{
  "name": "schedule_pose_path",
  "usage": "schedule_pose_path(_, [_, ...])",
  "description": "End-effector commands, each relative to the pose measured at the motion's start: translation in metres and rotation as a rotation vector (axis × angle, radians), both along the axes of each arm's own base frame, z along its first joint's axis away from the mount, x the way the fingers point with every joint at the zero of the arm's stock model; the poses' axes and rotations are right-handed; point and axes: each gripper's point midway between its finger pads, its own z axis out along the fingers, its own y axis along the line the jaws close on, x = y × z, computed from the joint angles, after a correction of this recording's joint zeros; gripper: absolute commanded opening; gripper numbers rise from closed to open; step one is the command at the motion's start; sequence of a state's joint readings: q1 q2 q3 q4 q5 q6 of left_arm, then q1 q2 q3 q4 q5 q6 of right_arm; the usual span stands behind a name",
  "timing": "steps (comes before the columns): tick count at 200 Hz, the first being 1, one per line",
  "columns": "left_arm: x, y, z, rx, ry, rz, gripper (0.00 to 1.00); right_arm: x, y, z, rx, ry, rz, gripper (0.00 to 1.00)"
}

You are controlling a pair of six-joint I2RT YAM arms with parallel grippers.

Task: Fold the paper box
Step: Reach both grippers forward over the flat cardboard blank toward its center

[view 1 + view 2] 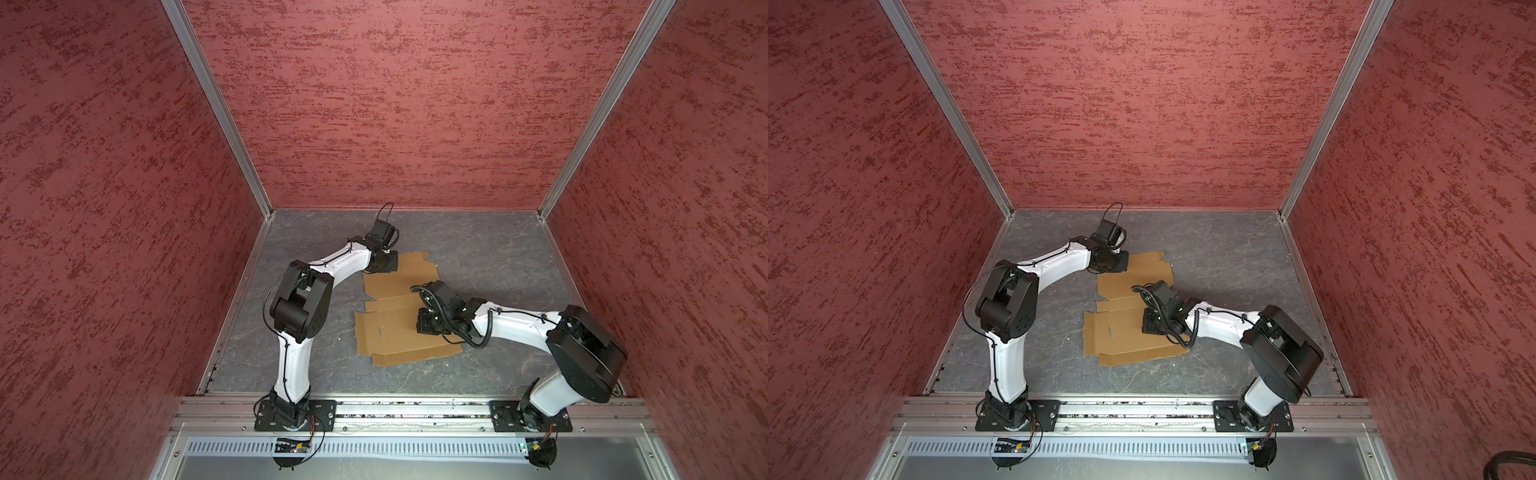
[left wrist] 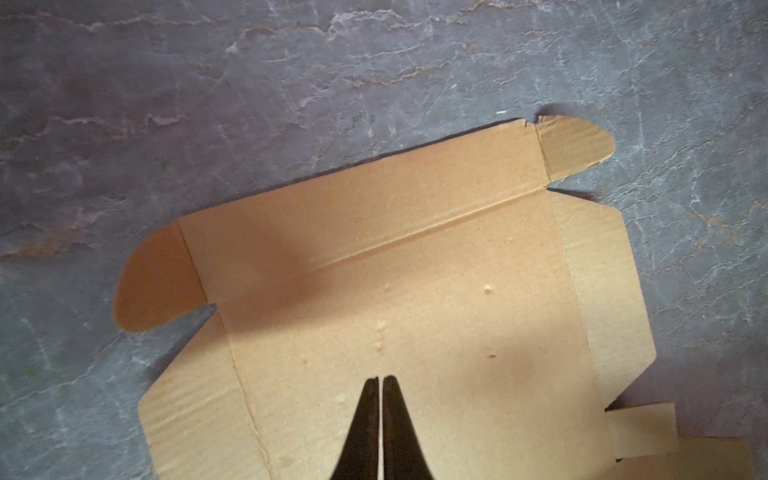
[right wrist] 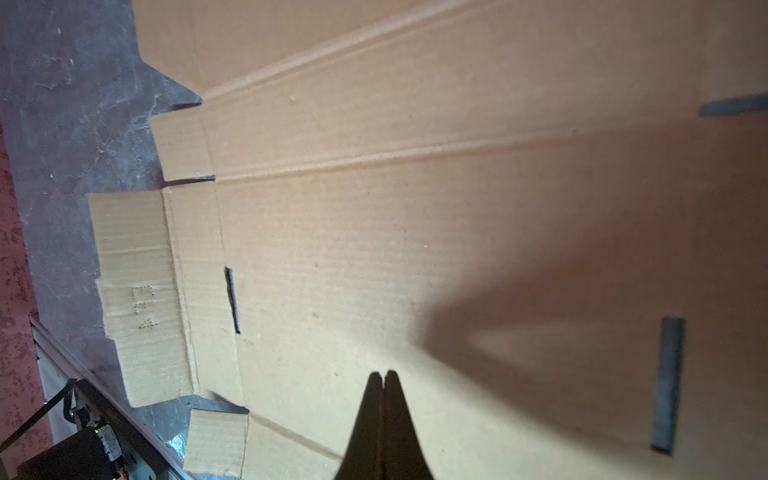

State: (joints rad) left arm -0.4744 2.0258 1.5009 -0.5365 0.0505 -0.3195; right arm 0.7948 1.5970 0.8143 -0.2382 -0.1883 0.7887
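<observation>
Paper box (image 1: 388, 332) lies flat, unfolded, on grey table (image 1: 332, 374). Left gripper (image 2: 380, 379) and right gripper (image 3: 383, 374): jaws pressed together, pinching nothing, tips over cardboard.

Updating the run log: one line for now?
paper box flat, unfolded | left gripper jaws shut, empty | right gripper jaws shut, empty
</observation>
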Motion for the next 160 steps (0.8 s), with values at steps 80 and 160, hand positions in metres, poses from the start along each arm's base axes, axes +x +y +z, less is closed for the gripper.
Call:
schedule_pose_path(80, [-0.018, 0.042, -0.042, 0.023, 0.091, 0.156, 0.0, 0.013, 0.001, -0.015, -0.031, 0.036, -0.004, 0.0])
schedule_pose_path(160, [-0.045, 0.067, -0.055, 0.049, 0.123, 0.266, 0.0, 0.034, -0.033, -0.025, -0.127, 0.029, -0.032, 0.0])
